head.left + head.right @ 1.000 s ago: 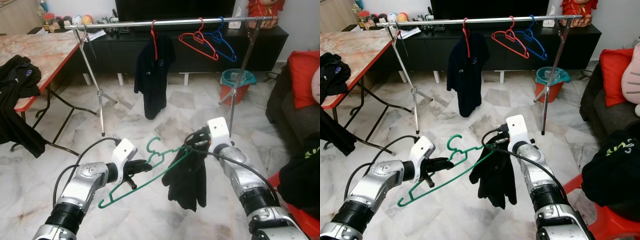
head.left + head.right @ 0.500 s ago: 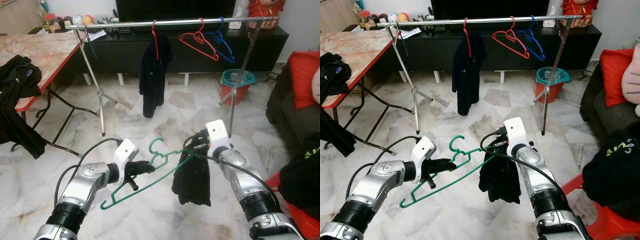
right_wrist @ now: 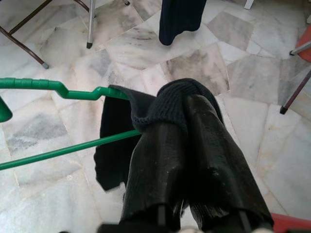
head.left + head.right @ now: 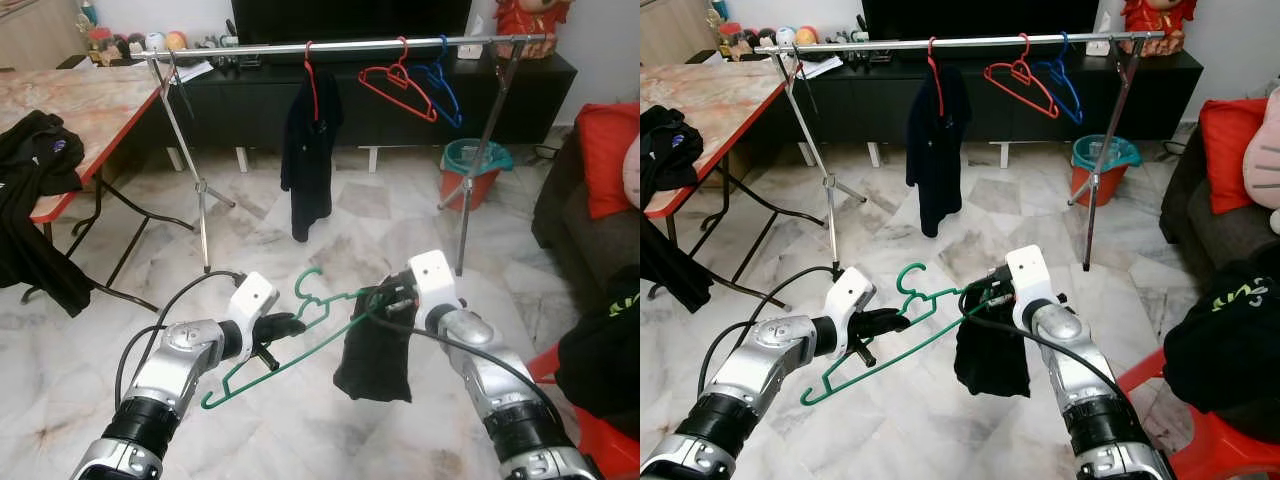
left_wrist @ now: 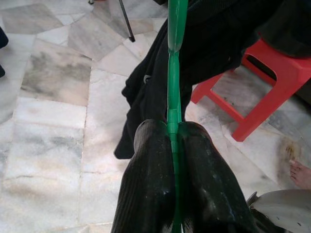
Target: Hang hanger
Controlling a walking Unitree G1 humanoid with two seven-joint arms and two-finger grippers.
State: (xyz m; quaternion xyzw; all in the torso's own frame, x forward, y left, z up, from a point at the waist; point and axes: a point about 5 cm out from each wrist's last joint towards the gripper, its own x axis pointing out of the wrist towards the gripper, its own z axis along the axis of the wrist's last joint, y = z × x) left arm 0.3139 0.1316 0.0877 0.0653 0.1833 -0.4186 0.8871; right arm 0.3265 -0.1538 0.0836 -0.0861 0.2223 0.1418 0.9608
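Left eye view: the left gripper (image 4: 285,325) pinches a green plastic hanger (image 4: 290,335) low over the marble floor; the right gripper (image 4: 375,298) clamps a black knit garment (image 4: 373,350) draped on its far arm. Best seat the cloth evenly before lifting toward the silver clothes rail (image 4: 340,45).

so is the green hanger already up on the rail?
No, the green hanger is off the rail, held low over the floor by the left gripper, with the right gripper pinching the dark garment at its other end.
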